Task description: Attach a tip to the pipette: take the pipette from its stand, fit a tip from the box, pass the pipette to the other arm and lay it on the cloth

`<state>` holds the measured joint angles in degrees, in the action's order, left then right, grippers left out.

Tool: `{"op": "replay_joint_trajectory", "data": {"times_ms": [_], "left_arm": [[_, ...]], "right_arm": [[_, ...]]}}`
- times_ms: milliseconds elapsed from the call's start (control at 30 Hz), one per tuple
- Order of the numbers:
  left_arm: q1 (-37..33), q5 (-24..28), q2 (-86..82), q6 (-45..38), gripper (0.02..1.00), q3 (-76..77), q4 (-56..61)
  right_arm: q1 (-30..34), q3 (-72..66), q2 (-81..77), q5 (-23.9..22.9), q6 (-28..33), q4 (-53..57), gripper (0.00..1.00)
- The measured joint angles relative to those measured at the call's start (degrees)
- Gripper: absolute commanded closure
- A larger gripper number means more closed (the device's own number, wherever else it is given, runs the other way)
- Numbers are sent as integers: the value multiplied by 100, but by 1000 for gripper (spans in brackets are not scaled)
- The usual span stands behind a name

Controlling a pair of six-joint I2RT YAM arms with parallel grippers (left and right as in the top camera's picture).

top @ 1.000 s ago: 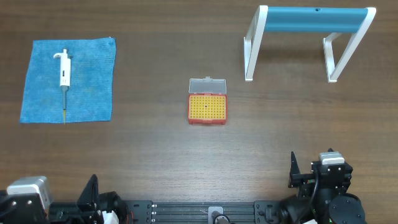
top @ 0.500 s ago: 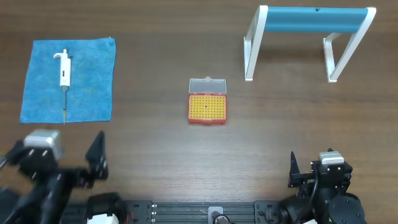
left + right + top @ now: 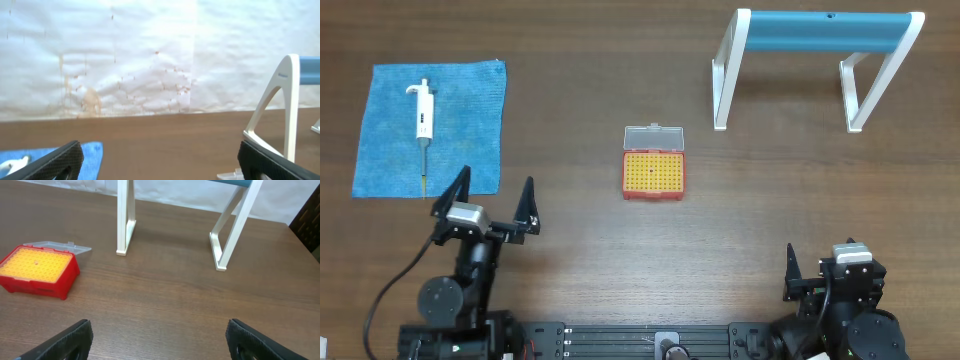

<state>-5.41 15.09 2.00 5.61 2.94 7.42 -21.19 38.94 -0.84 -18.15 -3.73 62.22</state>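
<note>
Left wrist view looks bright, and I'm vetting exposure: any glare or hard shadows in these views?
Left wrist view: the white wrinkled backdrop is blown out near the top. Top view: even light, the brown wooden table shows no hard shadow. Right wrist view: only soft shadow by the white-legged stand.

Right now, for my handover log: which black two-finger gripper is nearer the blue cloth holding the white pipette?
The left gripper, open at the near edge of the blue cloth; the right gripper sits far off.
</note>
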Motion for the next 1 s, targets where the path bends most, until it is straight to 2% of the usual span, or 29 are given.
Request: {"op": "replay_joint_trajectory", "data": {"times_ms": [133, 267, 400, 633, 1000], "left_arm": [[0, -221, -92, 186, 23, -199, -31], [68, -715, -111, 431, 23, -216, -581], [173, -942, -109, 520, 23, -245, -1145], [199, -1123, -122, 520, 23, -245, -1152], [199, -1128, -122, 520, 23, -245, -1152]], "right_arm": [[0, 0, 0, 2, 0, -2, 139], [0, 0, 0, 0, 0, 0, 139], [0, 0, 0, 2, 0, -2, 139], [0, 0, 0, 0, 0, -2, 139], [0, 0, 0, 2, 0, -2, 139]]}}
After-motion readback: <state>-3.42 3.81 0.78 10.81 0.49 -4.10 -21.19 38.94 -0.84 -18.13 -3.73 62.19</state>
